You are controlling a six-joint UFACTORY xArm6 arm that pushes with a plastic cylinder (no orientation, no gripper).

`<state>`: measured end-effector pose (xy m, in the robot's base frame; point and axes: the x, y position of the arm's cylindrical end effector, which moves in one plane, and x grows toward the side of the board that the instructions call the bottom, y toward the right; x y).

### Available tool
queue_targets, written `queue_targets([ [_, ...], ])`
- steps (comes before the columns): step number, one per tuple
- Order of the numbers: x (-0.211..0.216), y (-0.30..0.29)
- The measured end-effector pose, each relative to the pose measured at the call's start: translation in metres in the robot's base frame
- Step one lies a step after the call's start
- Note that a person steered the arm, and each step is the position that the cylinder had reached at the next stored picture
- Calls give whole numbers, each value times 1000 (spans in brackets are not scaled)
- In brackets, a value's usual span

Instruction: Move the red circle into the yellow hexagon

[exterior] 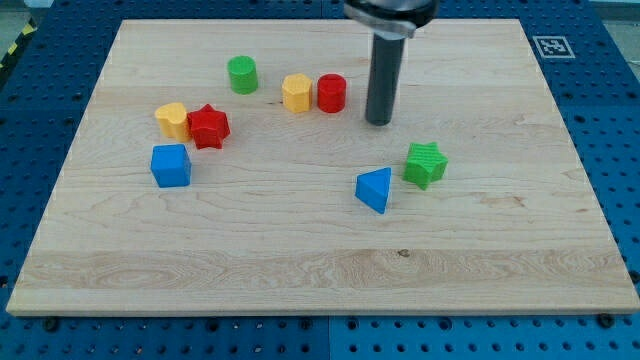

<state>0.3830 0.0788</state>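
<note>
The red circle (332, 93) sits just off the yellow hexagon's (296, 93) right, my tip (378, 121) just beyond.

No words, numbers or brand names can be read anywhere in the view. The only sign is a black-and-white square marker (550, 46), a coded pattern like a fiducial tag, printed at the wooden board's (320, 270) corner at the view's top right; its pattern is too small to decode. The coloured blocks carry no lettering, and the blue pegboard (620, 150) around the board shows only rows of holes.
</note>
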Motion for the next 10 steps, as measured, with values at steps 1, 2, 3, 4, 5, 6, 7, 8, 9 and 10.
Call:
queue_targets([
  [1,-15,13],
  [2,-17,11],
  [3,-27,-5],
  [4,-28,-19],
  [5,-29,-36],
  [6,-36,-55],
  [7,-46,-73],
  [8,-46,-84],
  [9,-46,-92],
  [10,-46,-102],
])
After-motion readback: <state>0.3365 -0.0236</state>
